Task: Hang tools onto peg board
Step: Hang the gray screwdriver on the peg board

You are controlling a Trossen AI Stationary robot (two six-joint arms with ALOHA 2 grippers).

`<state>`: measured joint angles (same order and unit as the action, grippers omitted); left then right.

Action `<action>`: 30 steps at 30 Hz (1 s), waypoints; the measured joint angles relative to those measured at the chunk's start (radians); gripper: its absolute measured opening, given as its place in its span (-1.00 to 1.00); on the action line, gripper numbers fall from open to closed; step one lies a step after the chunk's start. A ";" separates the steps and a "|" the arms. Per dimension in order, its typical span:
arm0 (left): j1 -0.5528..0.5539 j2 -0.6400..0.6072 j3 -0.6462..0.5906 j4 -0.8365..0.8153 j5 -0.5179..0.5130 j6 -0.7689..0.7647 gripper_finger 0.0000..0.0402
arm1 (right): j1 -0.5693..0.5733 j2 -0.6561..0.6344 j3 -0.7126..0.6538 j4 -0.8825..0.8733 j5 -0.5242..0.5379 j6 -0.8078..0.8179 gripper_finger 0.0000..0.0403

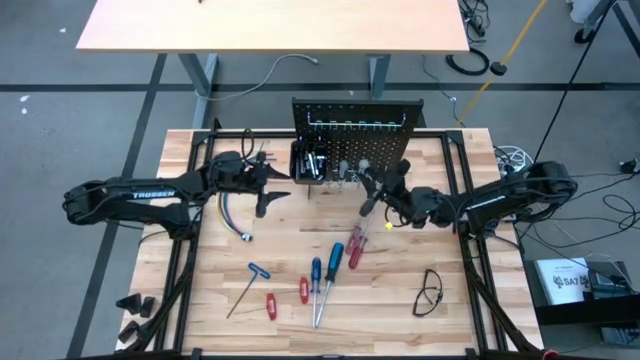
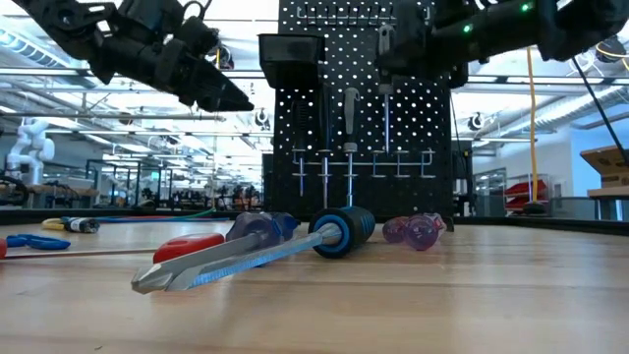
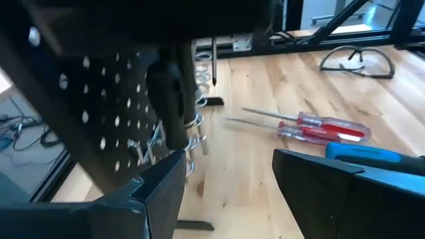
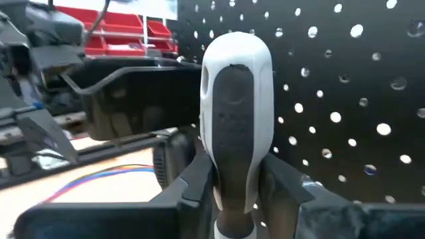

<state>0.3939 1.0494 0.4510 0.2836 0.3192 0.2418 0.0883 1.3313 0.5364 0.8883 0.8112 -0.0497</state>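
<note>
The black peg board [image 1: 357,120] stands upright at the table's far middle. A dark-handled screwdriver [image 3: 169,99] hangs in a ring holder on its front. My right gripper [image 1: 385,192] is close before the board's right half, shut on a white-and-grey-handled screwdriver [image 4: 236,99]. My left gripper [image 1: 272,190] hovers open before the board's left edge, with nothing between its fingers [image 3: 159,192]. Red-handled [image 1: 355,245] and blue-handled [image 1: 333,262] screwdrivers lie flat on the table nearer me. My right gripper pinches the screwdriver's handle at its lower, narrow part [image 4: 236,182] between its two fingers. The fingers come about level from the table's right, across the tool. The tool is upright, butt end up, and its shaft [image 2: 386,118] hangs down clear of the table.
A small black bin [image 1: 310,160] sits on the board's front left. Coloured wires [image 1: 230,215] lie under the left arm. A blue T-handled key [image 1: 257,270], small red tools [image 1: 270,305] and safety glasses [image 1: 430,292] lie toward the near edge.
</note>
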 joint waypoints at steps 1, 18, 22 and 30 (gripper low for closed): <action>0.007 0.005 -0.009 0.003 0.000 0.000 0.16 | 0.002 0.011 0.000 0.027 0.001 -0.015 -0.60; 0.047 0.052 -0.032 0.047 0.034 -0.046 0.16 | -0.051 0.056 0.001 0.142 0.000 -0.083 -0.60; 0.047 0.052 -0.032 0.047 0.035 -0.046 0.16 | -0.057 0.090 0.001 0.150 -0.002 -0.066 -0.60; 0.047 0.052 -0.032 0.047 0.036 -0.053 0.16 | -0.058 0.162 0.001 0.193 -0.002 -0.047 -0.60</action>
<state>0.4412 1.1019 0.4187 0.3307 0.3555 0.1888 0.0298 1.4931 0.5373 1.0816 0.8096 -0.0968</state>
